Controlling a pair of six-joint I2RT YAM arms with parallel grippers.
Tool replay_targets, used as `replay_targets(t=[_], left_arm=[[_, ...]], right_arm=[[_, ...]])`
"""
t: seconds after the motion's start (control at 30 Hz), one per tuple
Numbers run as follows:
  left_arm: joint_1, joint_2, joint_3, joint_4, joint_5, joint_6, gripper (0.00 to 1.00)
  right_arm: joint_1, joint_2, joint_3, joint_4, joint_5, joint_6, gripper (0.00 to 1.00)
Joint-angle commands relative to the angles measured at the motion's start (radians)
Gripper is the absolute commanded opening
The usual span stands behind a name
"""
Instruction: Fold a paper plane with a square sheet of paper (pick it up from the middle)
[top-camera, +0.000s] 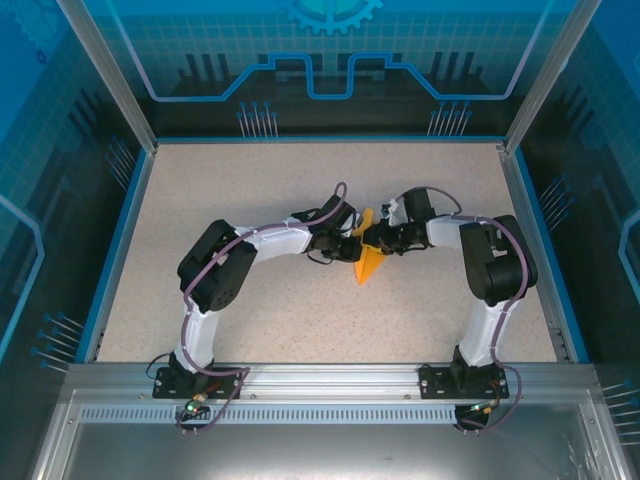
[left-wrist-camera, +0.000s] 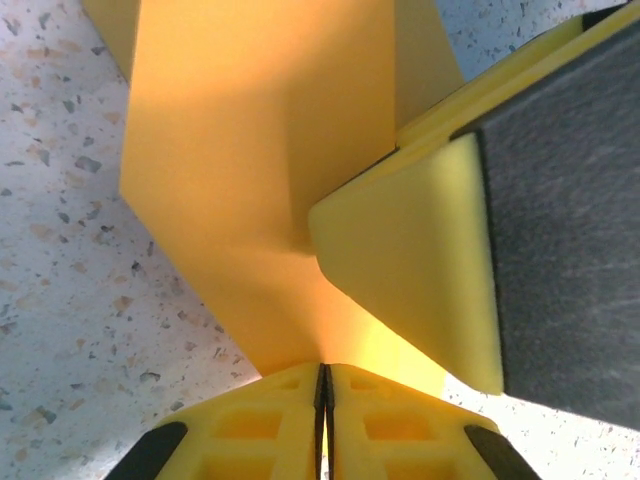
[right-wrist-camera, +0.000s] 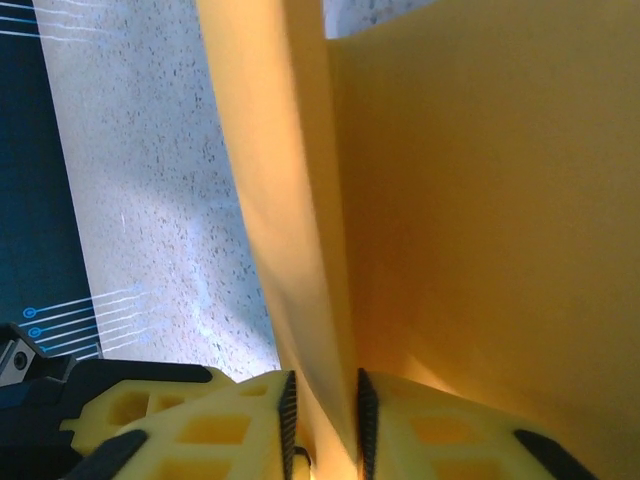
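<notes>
The orange paper plane (top-camera: 368, 262) is in the middle of the table (top-camera: 250, 200), w/ its pointy end aimed at the near edge. It's held up btwn the 2 arms. I can't tell if its tip touches the table.

The left gripper (top-camera: 348, 246) comes at it from the left & the right gripper (top-camera: 383, 240) from the right, so they almost meet.

In the L wrist view the left fingers (left-wrist-camera: 290, 400) are pressed tight together, w/ the paper's edge pinched in the thin crack btwn them. One R finger (left-wrist-camera: 410, 260) sits just beside, touching the paper.

In the R wrist view the right fingers (right-wrist-camera: 250, 395) are nearly closed too, w/ a folded flap of paper btwn them, not yet squeezed.
</notes>
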Motion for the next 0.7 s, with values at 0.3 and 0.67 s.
replay_targets(t=[0.3, 0.67], left_arm=[[0.007, -0.124, 0.021, -0.066, -0.006, 0.019, 0.32], [0.0, -0.39, -0.159, 0.029, -0.022, -0.112, 0.48]], right_arm=[[0.019, -0.12, 0.029, -0.145, 0.101, -0.066, 0.06], [0.008, -0.307, 0.001, -0.107, 0.013, 0.052, 0.03]])
